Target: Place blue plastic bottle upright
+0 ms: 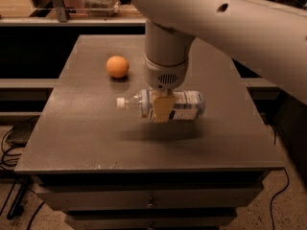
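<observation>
Hand [162, 110], at frame centre, is clamped around the middle of the blue plastic bottle [188, 105]. It holds the bottle on its side above the bench [81, 128], white cap [121, 103] pointing left and a shadow beneath. Orange ball [117, 66] sits upper left, well apart. Arm [240, 18] crosses the top right.

One blue plastic bottle [188, 105] is hanging sideways, one orange ball [117, 66] is sitting on one grey table [81, 128], and one gripper [162, 110] is hovering above the table's middle, clamping that bottle.
</observation>
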